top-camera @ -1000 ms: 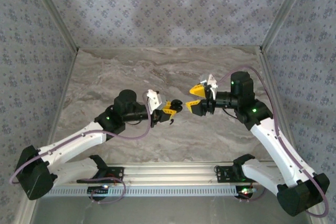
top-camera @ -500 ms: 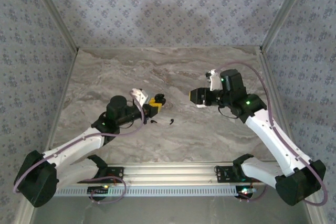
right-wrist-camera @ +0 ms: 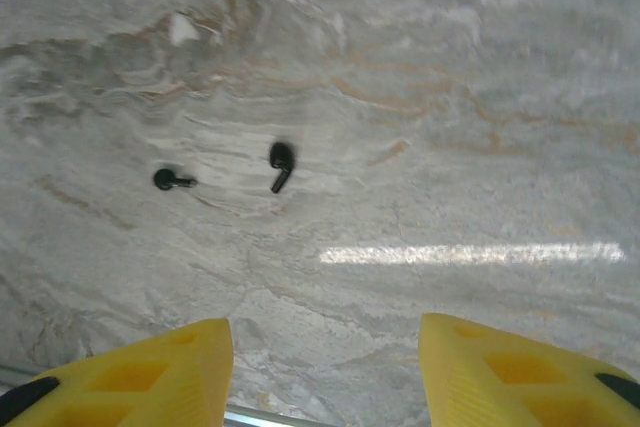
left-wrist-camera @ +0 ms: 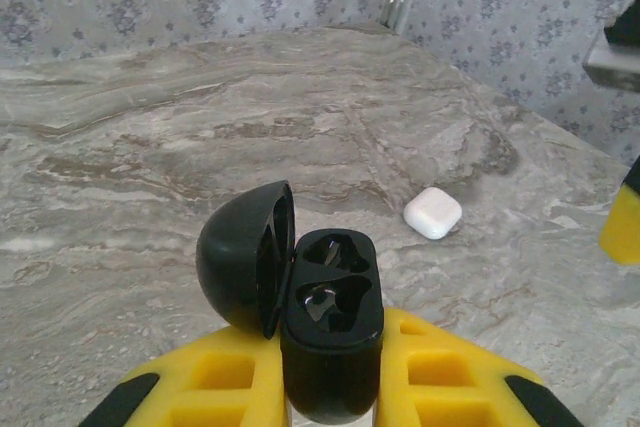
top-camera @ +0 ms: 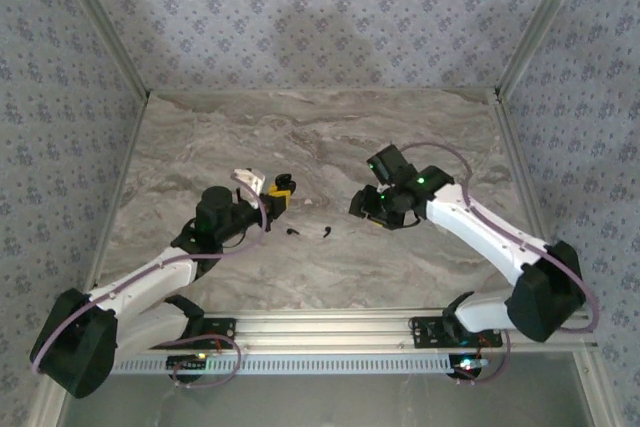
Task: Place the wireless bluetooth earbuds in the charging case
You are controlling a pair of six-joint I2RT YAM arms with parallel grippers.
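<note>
Right hand (right-wrist-camera: 322,347), spread, hovers above the earbuds (right-wrist-camera: 281,162), about to pick one. Left hand (left-wrist-camera: 330,392) pinches the open case (left-wrist-camera: 330,292). Next it should probably lower and close gently.

Left arm (top-camera: 140,282) jaws clamped, right arm (top-camera: 482,237) jaws apart, angled downward
</note>
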